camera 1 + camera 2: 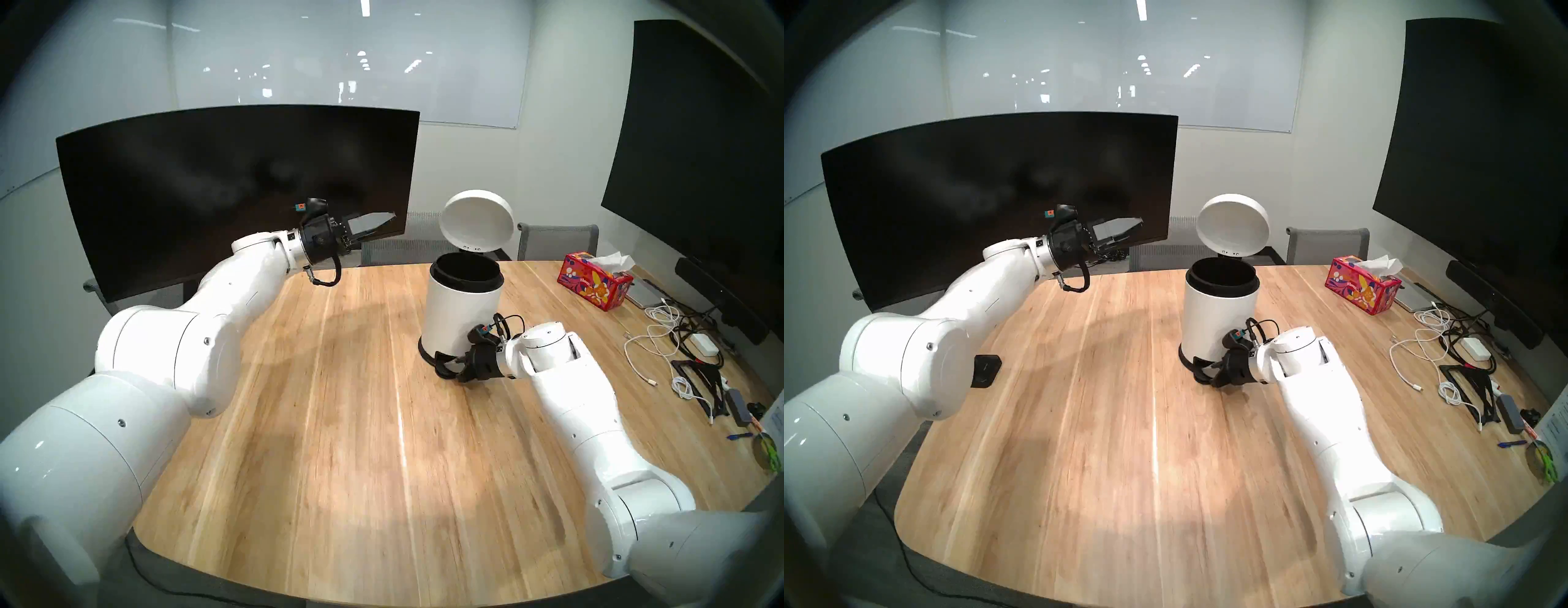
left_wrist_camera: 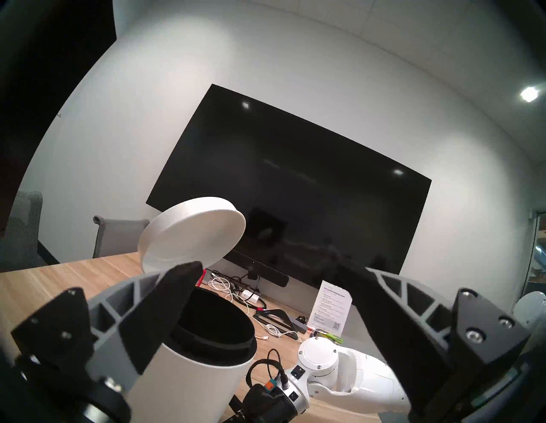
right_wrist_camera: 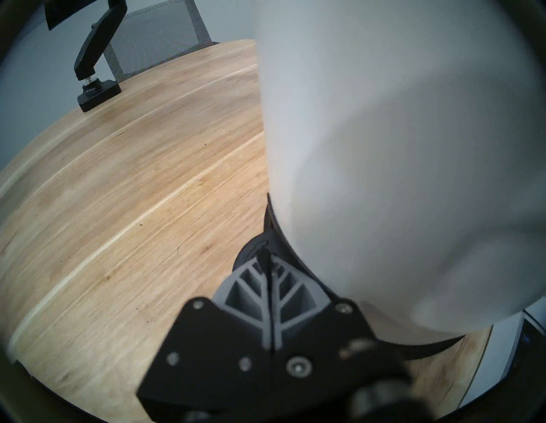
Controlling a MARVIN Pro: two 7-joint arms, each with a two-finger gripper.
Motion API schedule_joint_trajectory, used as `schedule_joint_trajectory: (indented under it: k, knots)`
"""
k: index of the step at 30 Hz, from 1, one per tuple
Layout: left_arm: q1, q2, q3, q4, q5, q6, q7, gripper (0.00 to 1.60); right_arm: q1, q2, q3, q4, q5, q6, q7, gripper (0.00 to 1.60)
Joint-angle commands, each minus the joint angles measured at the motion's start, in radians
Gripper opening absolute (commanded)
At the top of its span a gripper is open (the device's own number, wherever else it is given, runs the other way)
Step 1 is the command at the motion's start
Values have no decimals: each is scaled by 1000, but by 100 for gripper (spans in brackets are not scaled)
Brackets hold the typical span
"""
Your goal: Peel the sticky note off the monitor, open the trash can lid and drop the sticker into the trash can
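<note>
Wood-grain table [image 1: 339, 424] fills my head view, so I'll work down in size from there. At ten o'clock stands the monitor [image 1: 237, 191], its dark curved face bare; I find no sticky note on it, nor anywhere else in the four views. I judge the note may already lie inside the trash can [image 1: 462, 314], which sits at about one o'clock from the table's middle, though its black interior shows me nothing. The trash can lid [image 1: 477, 223] stands tipped up at twelve o'clock above the rim.

My right gripper [image 3: 269, 260] has its fingers pressed together, tips down on the black foot pedal [image 3: 251, 251] at the bin's base. My left gripper [image 2: 274, 283] is spread wide and holds nothing, hanging at nine o'clock from the bin's mouth.

The bin looks light and smooth-walled, so hard pedal pressure could skid or tip it. Paper that thin would flutter and cling; I'd pinch it by a free corner.
</note>
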State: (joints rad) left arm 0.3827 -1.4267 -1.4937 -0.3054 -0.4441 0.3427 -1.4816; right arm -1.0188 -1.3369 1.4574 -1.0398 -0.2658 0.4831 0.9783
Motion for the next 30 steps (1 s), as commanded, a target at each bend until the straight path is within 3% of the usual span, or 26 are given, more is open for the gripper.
schedule_joint_trajectory:
  k: [1,2,11,16,17,18,30]
  knots:
    - [36,3,-3,-118,-26,33,-2,160,-4,6,1,2,-3,0,-2,0]
    - [64,6,-4,-169,-32,52,-2,160,-4,6,1,2,-3,0,-2,0]
    - [97,11,-7,-231,-38,79,-2,160,-4,6,1,2,-3,0,-2,0]
    - [159,16,-17,-349,-50,128,3,160,-4,6,1,2,-3,0,-2,0]
    - [130,14,-12,-291,-48,111,-2,160,-4,6,1,2,-3,0,-2,0]
    - [159,16,-17,-348,-53,133,9,160,-4,6,1,2,-3,0,-2,0]
    - [246,23,-30,-510,-86,207,94,160,-4,6,1,1,-3,1,-2,0]
